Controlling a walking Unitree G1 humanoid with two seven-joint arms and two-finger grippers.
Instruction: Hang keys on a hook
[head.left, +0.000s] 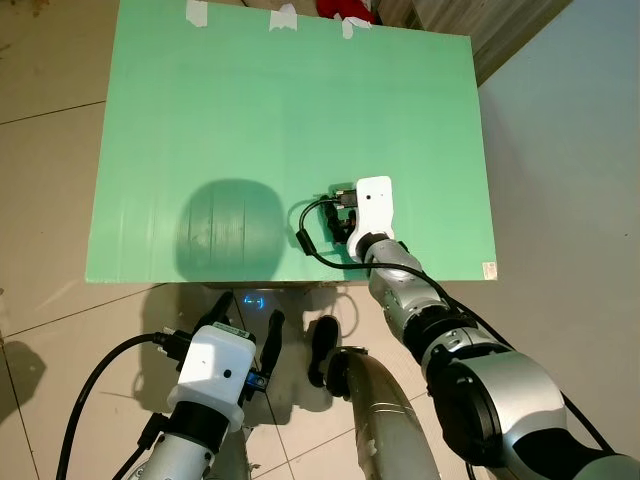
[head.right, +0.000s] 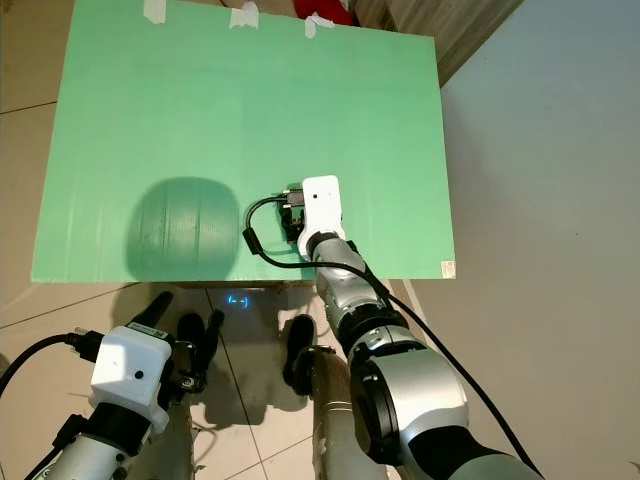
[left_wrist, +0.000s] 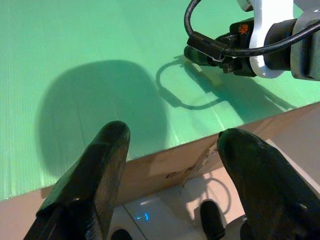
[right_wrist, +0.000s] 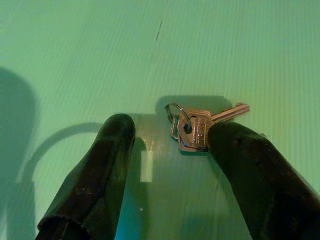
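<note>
Right gripper (right_wrist: 170, 165) low over the keys (right_wrist: 197, 127)

The keys lie flat on the green board (head.left: 250, 120), between its two fingers, nearer the right one; fingers apart, blade pointing away. Left gripper (left_wrist: 175, 165), also open, is farther.

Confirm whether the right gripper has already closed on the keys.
No: in the right wrist view the right gripper is open, its fingers spread apart, with the keys lying flat on the green board between them.
</note>
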